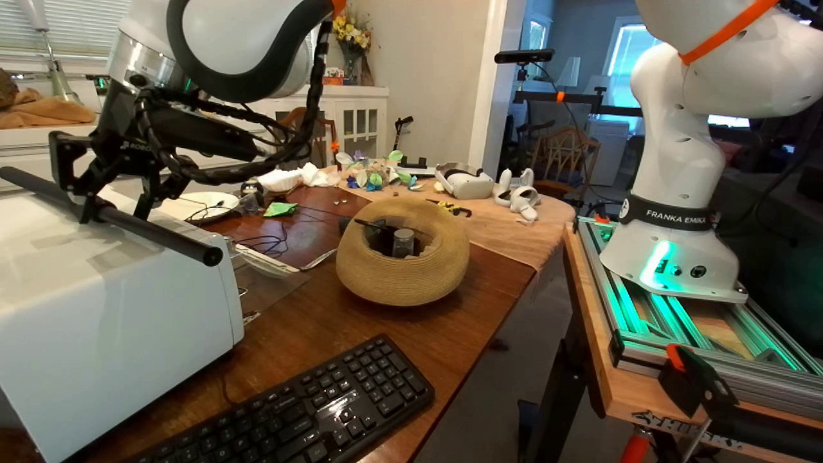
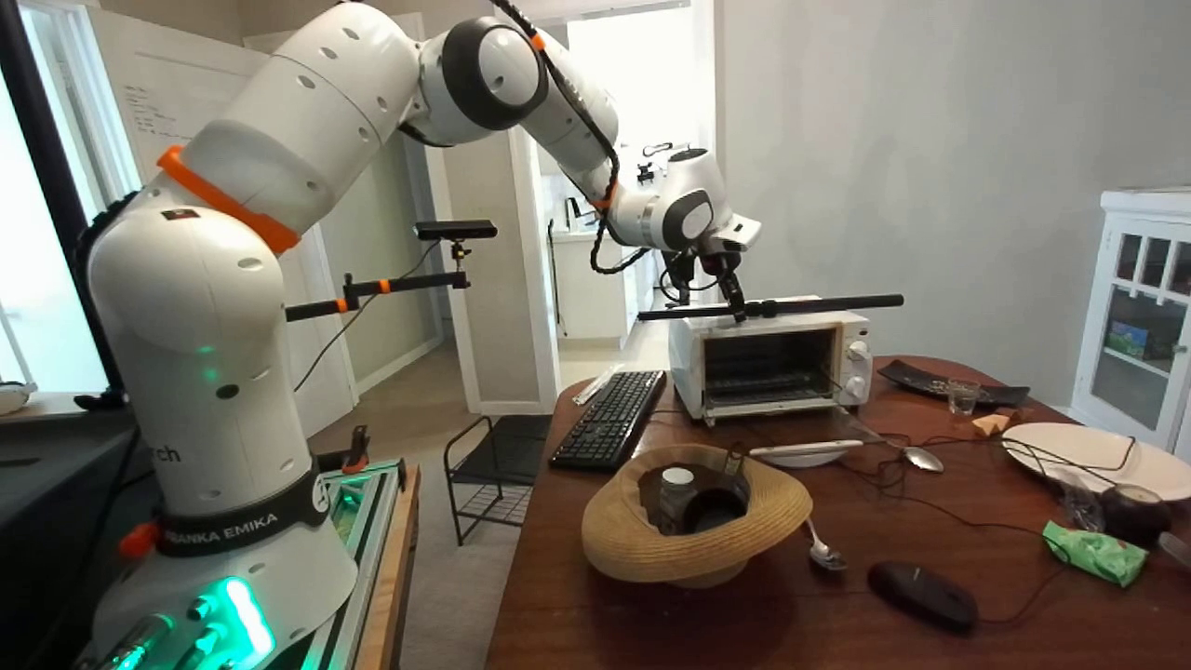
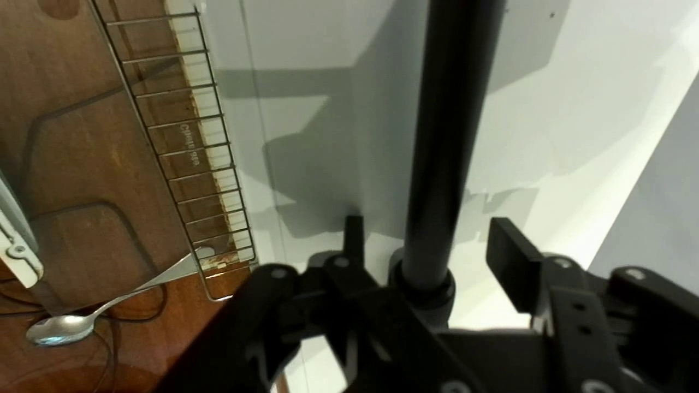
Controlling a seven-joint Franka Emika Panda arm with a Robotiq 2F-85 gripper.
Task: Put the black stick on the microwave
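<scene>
Blk stick (image 2: 828, 305) spans the top of the white microwave (image 1: 148, 334), both ends jutting past its sides in an exterior view; full contact w/ the top is hard to tell. The claw (image 3: 431, 245) straddles the stick, fingers spread, a gap showing on either side of it in the wrist view. The robot arm (image 2: 326, 102) reaches in over the counter (image 2: 595, 596). A wire rack (image 3: 194, 149) pokes out at the microwave's front, w/ a spoon (image 3: 63, 330) nr it. Just beside the microwave, a blk keyboard (image 1: 321, 411); also on the counter, an upturned straw hat (image 1: 402, 283) w/ a jar (image 2: 676, 493) inside. A mouse (image 2: 921, 594), green wrapper (image 2: 1096, 554) & pale plate (image 2: 1107, 442) sit nr loose cords in an exterior view. Farther off, a VR headset (image 1: 469, 185) & controllers (image 1: 518, 200) rest on a peach cloth (image 1: 514, 235). Bkgd: flowers (image 1: 353, 32) atop a white cabinet (image 1: 360, 103), plus a mounted cam (image 2: 456, 230).
</scene>
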